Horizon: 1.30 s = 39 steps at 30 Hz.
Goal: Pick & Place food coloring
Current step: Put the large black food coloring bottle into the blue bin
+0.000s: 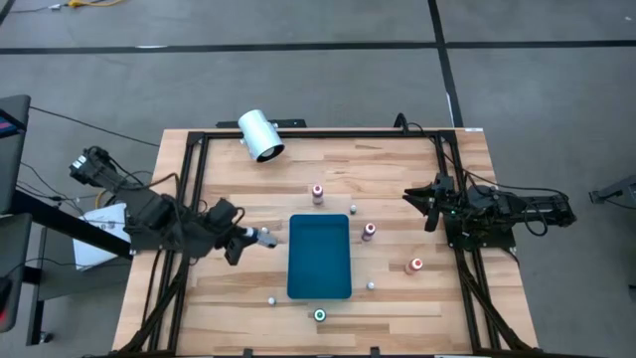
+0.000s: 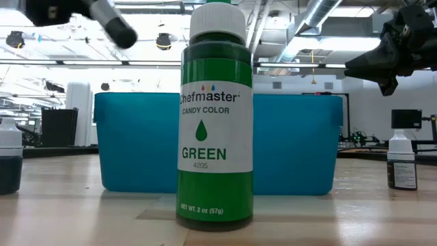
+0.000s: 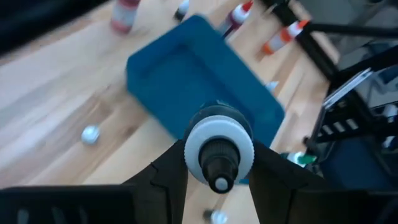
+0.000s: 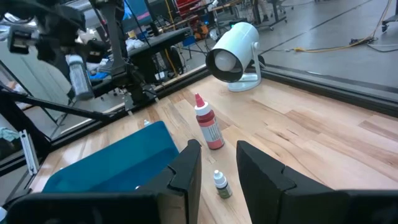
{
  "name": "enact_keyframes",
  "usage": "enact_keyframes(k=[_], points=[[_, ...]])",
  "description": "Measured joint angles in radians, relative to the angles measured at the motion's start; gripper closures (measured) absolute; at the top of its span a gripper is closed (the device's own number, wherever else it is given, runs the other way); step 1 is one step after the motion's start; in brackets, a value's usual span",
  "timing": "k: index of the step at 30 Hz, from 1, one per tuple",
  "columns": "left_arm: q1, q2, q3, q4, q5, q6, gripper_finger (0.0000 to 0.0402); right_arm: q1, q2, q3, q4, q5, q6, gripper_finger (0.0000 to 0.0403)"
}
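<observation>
Nearby, blue bin (image 1: 319,257) beside held bottle (image 1: 262,237)

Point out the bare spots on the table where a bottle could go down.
Free: the blue bin's inside, and the bare wood between the white cylinder and the left tool. Crowded: right of the bin, around the red-capped bottle and orange bottle.

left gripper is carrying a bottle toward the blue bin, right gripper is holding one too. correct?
Half right. The left gripper does hold a bottle near the blue bin. The right gripper is open and empty, as the right wrist view shows.
</observation>
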Motion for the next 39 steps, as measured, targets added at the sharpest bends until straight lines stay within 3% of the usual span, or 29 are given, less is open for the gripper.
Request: enact_keyframes(k=[13, 20, 34, 39], points=[[0.131, 0.0, 0.0, 0.247, 0.103, 0.268, 0.0275, 0.0, 0.0, 0.0, 0.0, 0.0, 0.0, 0.031], [0.168, 0.0, 0.0, 0.26, 0.156, 0.289, 0.0274, 0.0, 0.0, 0.0, 0.0, 0.0, 0.0, 0.031], [0.229, 0.007, 0.0, 0.295, 0.165, 0.381, 0.0273, 0.0, 0.0, 0.0, 0.0, 0.0, 0.0, 0.031], [0.288, 0.055, 0.018, 0.271, 0.231, 0.412, 0.0273, 0.0, 0.0, 0.0, -0.001, 0.0, 0.0, 0.031]])
